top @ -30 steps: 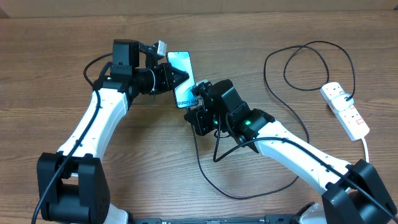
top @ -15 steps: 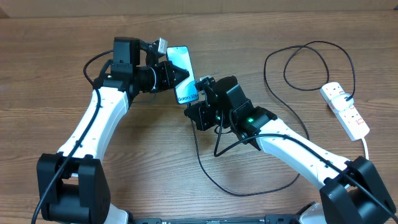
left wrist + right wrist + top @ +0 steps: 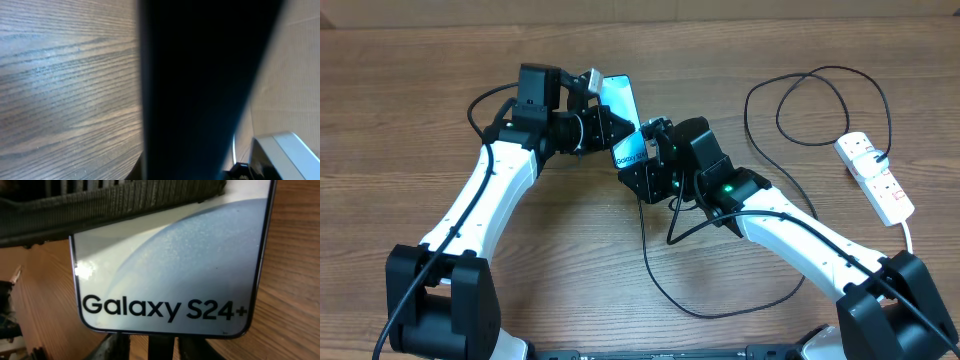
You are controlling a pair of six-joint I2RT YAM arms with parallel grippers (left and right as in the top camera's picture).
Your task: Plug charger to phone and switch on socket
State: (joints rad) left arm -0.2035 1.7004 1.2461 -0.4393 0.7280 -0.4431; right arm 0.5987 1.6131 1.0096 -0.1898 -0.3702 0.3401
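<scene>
Starting at your left, the left pincer is clamped across the upper screen of the phone and holds it tilted above the bench. The phone is slim and black-edged. Its pale blue screen reads "Galaxy S24+" at the lower end, which faces the right pincer. That pincer is opening to let go of the charger's plug, now in the phone's port, though only dark stubs show under the phone's edge. Pull off-line and the tip could come out of the port, or the phone could pivot in its grip. Farther right, the slack cable loops toward the socket, and a snag there could tug it.
</scene>
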